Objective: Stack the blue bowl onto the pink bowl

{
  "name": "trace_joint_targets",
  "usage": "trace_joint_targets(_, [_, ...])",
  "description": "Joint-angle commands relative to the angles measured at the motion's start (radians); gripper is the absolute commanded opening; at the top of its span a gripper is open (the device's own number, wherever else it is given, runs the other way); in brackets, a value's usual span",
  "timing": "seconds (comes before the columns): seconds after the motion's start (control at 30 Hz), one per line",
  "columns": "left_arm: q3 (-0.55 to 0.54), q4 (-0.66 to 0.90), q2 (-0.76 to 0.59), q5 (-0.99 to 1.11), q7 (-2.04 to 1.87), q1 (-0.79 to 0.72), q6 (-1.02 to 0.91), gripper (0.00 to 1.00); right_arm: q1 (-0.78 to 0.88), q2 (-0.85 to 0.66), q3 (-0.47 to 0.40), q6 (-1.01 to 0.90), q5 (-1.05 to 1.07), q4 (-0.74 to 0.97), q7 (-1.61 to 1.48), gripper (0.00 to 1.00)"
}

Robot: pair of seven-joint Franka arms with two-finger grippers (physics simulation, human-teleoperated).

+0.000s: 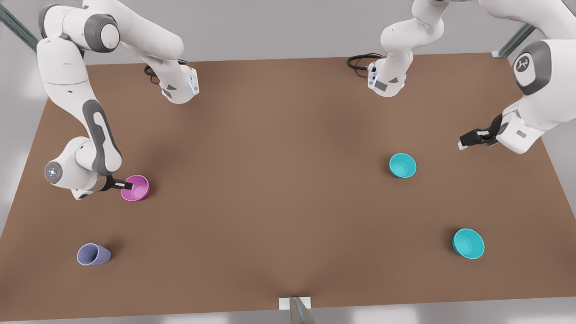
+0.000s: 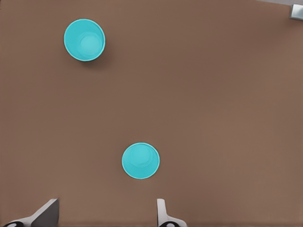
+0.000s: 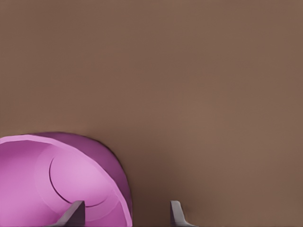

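A lavender cup (image 1: 93,254) stands upright on the plain brown bench (image 1: 270,180), near the glossy pink bowl (image 1: 136,187). The right pincer (image 1: 127,185) straddles that bowl's rim, fingers spread. Well away, the left pincer (image 1: 463,143) hovers open beside the nearer blue bowl (image 1: 402,165); a second teal bowl (image 1: 468,243) sits beyond

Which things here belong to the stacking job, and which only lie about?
Job:
- pink bowl, right gripper open astride its rim
- blue bowl, nearest the open left gripper hovering above the table

Lying about:
- second blue bowl, a look-alike
- lavender cup, standing upright
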Motion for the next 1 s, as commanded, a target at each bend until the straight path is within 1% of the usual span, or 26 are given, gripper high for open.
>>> trace_joint_targets(0.0, [-0.001,0.0,0.001,0.001,0.0,-0.001,-0.005,1.0,0.001,0.009,0.002,0.036,-0.002,0.005,-0.042,0.52])
trace_joint_targets(0.03, [-0.002,0.001,0.001,0.001,0.0,-0.001,-0.005,1.0,0.001,0.011,0.003,0.035,-0.002,0.008,-0.042,0.46])
trace_joint_targets(0.07, [-0.002,0.0,0.001,0.0,0.0,-0.003,-0.007,1.0,0.001,0.012,0.003,0.035,-0.002,0.011,-0.042,0.35])
trace_joint_targets(0.1, [-0.002,-0.002,0.007,-0.002,0.0,-0.006,-0.007,1.0,0.001,0.018,0.003,0.035,-0.002,0.017,-0.041,0.27])
trace_joint_targets(0.13, [-0.002,0.0,0.018,-0.002,0.0,-0.004,-0.005,1.0,0.001,0.018,0.006,0.028,-0.002,0.022,-0.041,0.23])
trace_joint_targets(0.17, [-0.002,0.0,0.021,-0.002,0.0,-0.004,-0.002,1.0,0.001,0.015,0.008,0.022,-0.002,0.031,-0.042,0.21])
trace_joint_targets(0.23, [-0.002,0.0,0.03,-0.002,0.0,-0.004,-0.002,1.0,0.001,0.012,0.017,0.016,-0.004,0.039,-0.042,0.21])
trace_joint_targets(0.27, [-0.002,0.001,0.03,-0.002,0.0,-0.003,-0.002,1.0,0.001,0.003,0.046,-0.041,0.003,0.061,-0.044,0.21])
trace_joint_targets(0.3, [-0.002,0.001,0.028,0.0,0.0,-0.003,-0.002,1.0,0.008,0.001,0.075,-0.122,0.072,0.123,-0.042,0.21])
trace_joint_targets(0.33, [-0.002,0.003,0.028,0.0,0.0,-0.003,-0.002,1.0,0.048,-0.005,0.081,-0.24,0.093,0.207,-0.03,0.21])
trace_joint_targets(0.37, [-0.002,0.003,0.028,0.001,0.0,-0.003,0.0,1.0,0.091,0.003,0.081,-0.378,0.179,0.315,0.021,0.21])
trace_joint_targets(0.4, [-0.002,0.003,0.028,0.001,0.0,-0.003,0.0,1.0,0.142,0.007,0.081,-0.412,0.211,0.364,0.08,0.21])
trace_joint_targets(0.43, [-0.002,0.003,0.028,0.001,0.0,-0.003,0.0,1.0,0.189,-0.011,0.083,-0.424,0.288,0.374,0.169,0.21])
trace_joint_targets(0.47, [-0.002,0.003,0.03,0.0,0.0,-0.003,0.0,1.0,0.273,-0.034,0.085,-0.467,0.371,0.417,0.28,0.21])
trace_joint_targets(0.5, [-0.002,0.003,0.033,-0.002,0.0,-0.003,0.009,1.0,0.362,-0.046,0.086,-0.47,0.372,0.474,0.473,0.21])
trace_joint_targets(0.53, [-0.002,0.003,0.033,-0.002,0.0,-0.003,0.01,1.0,0.399,-0.036,0.086,-0.464,0.375,0.522,0.556,0.21])
trace_joint_targets(0.57, [-0.002,0.0,0.033,-0.005,-0.003,-0.004,0.01,1.0,0.464,0.013,0.085,-0.455,0.443,0.598,0.685,0.21])
trace_joint_targets(0.63, [-0.004,0.0,0.056,-0.009,-0.004,-0.004,0.01,1.0,0.582,0.125,0.08,-0.423,0.434,0.73,0.928,0.21])
trace_joint_targets(0.67, [-0.002,0.0,0.074,-0.017,-0.003,-0.003,0.01,1.0,0.635,0.184,0.078,-0.369,0.434,0.775,1.015,0.21])
trace_joint_targets(0.73, [-0.002,-0.002,0.082,-0.055,-0.006,0.019,0.004,1.0,0.711,0.254,0.078,-0.22,0.412,0.776,1.088,0.21])
trace_joint_targets(0.8, [-0.002,-0.006,0.107,-0.057,-0.001,0.036,0.0,1.0,0.758,0.313,0.075,-0.119,0.377,0.786,1.107,0.21])
trace_joint_targets(0.83, [-0.002,-0.006,0.136,-0.081,-0.006,0.049,0.0,1.0,0.771,0.365,0.074,-0.108,0.352,0.824,1.133,0.21])
trace_joint_targets(0.9, [-0.002,-0.008,0.223,-0.081,-0.014,0.051,0.0,1.0,0.774,0.391,0.066,-0.099,0.342,0.83,1.133,0.21])
trace_joint_targets(0.93, [-0.002,-0.008,0.289,-0.078,0.002,0.051,0.004,1.0,0.774,0.403,0.066,-0.087,0.342,0.829,1.128,0.21])
trace_joint_targets(0.97, [-0.004,-0.008,0.317,-0.077,0.017,0.049,0.016,1.0,0.774,0.409,0.063,-0.077,0.34,0.829,1.127,0.21])
